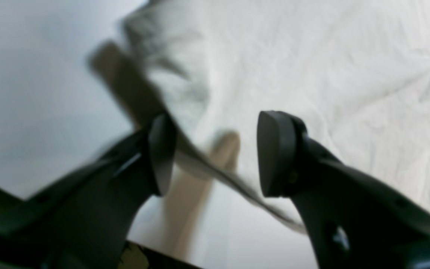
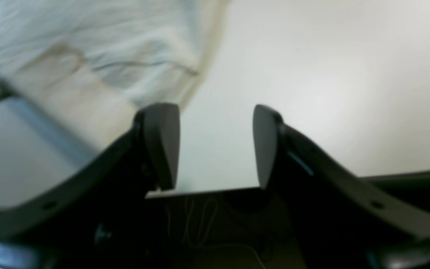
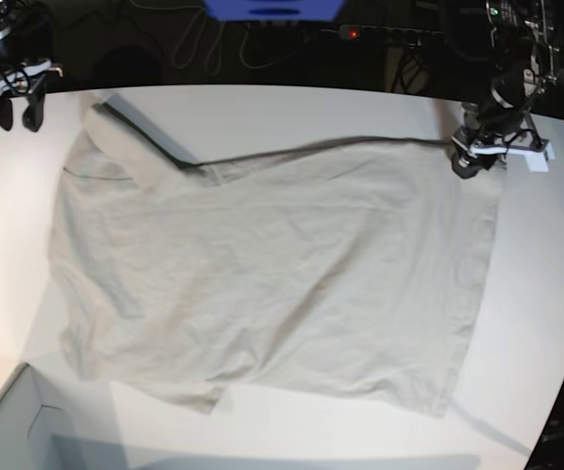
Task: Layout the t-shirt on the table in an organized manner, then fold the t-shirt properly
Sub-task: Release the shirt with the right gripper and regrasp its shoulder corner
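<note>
We see the left gripper [image 1: 215, 153] with its jaws standing well apart. A thin edge of the t-shirt [image 1: 312, 86] runs across the gap between the pads, and we cannot tell whether it touches either one; nothing looks pinched. Beyond the fingertips the wrinkled cloth spreads away and to the right, while bare table [image 1: 32, 93] lies off to the left.

The right gripper [image 2: 217, 145] also has its jaws parted wide, with nothing between them. Directly beyond its pads we see only white table [image 2: 330, 74], and the table's near edge runs just under the fingertips. The t-shirt [image 2: 88, 37] lies ahead and to the left, blurred.

In the base view, the t-shirt [image 3: 282, 264] lies spread nearly flat across the table [image 3: 292, 113]. The left gripper [image 3: 470, 157] sits at one corner of the cloth, and the right gripper [image 3: 16, 110] hangs just clear of the opposite far corner, near a sleeve. A pale box corner [image 3: 18, 431] shows at the picture's bottom edge.
</note>
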